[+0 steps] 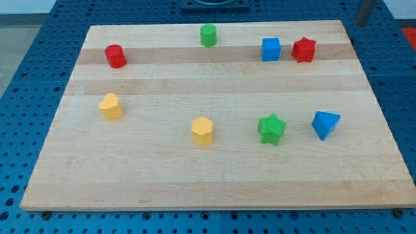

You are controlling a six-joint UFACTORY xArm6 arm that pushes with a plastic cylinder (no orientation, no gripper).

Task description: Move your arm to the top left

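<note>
We are looking down on the wooden surface (214, 175); our tip is showing at the top right of the frame, off the board past its top-right corner and to the right of the red star, and there are no fingers on this rod to report. The red cylinder (116, 56) is lying upper left, the green cylinder (208, 35) top centre, the blue cube (271, 49) touching or just beside the red star (303, 49) upper right.

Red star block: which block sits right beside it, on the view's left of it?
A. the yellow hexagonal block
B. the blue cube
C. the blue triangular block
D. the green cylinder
B: near the board's top right, the blue cube sits immediately to the view's left of the red star block, with only a narrow gap between them.
</note>
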